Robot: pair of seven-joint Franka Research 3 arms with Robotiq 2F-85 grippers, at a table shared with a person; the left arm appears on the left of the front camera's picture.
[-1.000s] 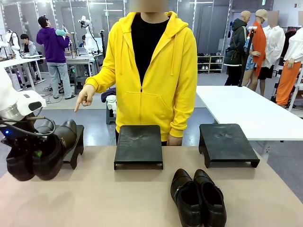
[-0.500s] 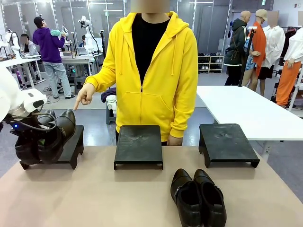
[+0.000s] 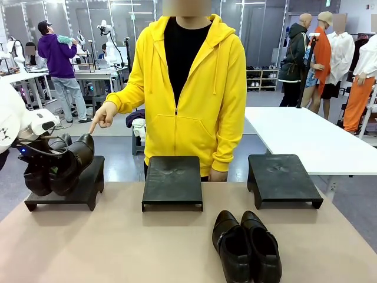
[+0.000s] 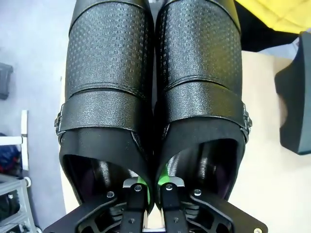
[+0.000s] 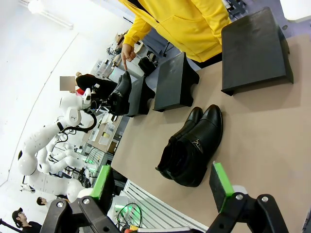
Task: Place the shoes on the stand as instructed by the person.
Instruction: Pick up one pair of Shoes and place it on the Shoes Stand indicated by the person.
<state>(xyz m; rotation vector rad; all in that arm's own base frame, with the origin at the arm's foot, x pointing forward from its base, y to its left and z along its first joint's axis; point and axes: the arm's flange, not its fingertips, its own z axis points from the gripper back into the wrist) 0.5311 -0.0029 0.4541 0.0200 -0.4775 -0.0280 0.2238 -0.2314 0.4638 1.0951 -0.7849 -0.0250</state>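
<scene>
My left gripper (image 4: pixel 151 184) is clenched on the shoe pair (image 3: pixel 62 168), tilted over the left stand (image 3: pixel 88 184). I'd level the soles, centre them between its edges, then release.

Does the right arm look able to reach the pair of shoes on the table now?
Probably yes: the right gripper is open, its fingers point toward the pair of shoes, and bare table lies between them.
</scene>
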